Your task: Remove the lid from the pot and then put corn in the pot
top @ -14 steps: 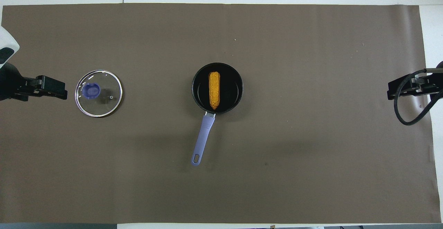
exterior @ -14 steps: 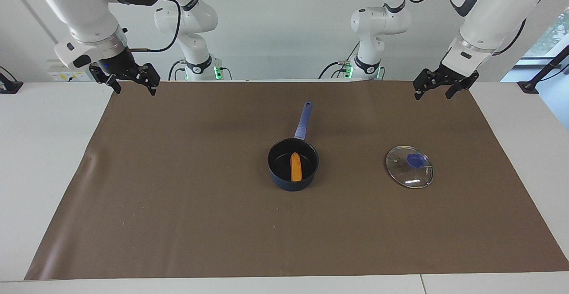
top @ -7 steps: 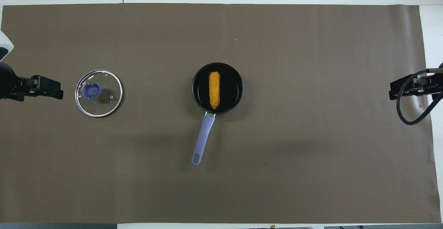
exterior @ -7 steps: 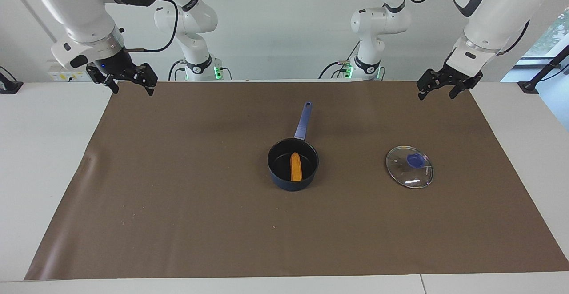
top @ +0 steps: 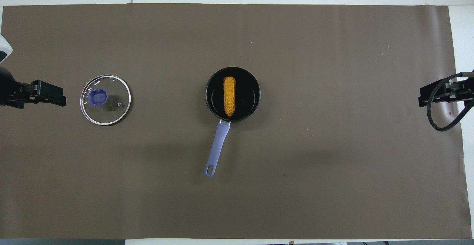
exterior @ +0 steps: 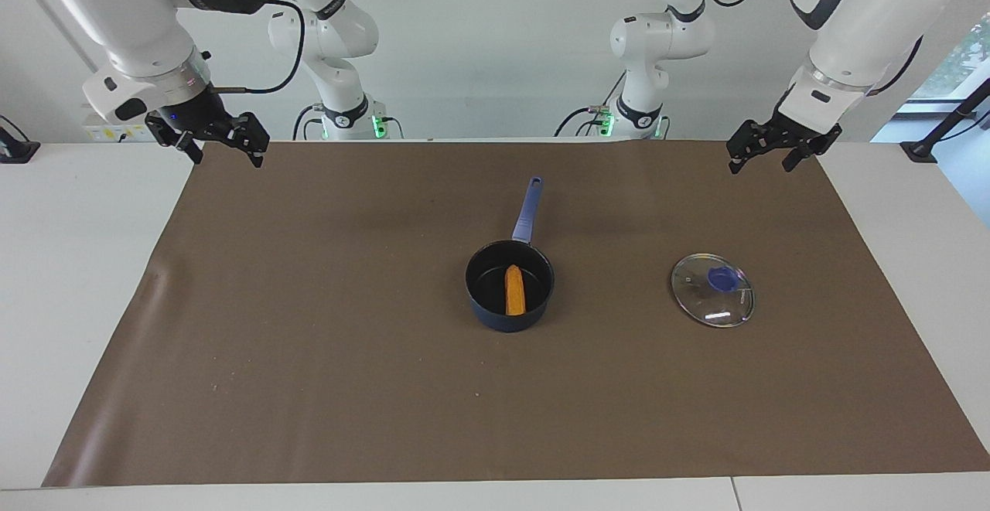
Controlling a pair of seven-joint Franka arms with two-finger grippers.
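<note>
Both arms drew outward; facing view alone shows left gripper and right gripper spread

The pot sits open in the middle of the brown mat, dark navy with a black inside, its long blue handle pointing straight toward the robots. Inside lies the corn, a yellow-orange cob stretched flat across the bottom, in line with the handle. The lid, clear glass with a metal rim and blue knob, rests flat on the mat, well apart from the pot, toward the left arm's end.
</note>
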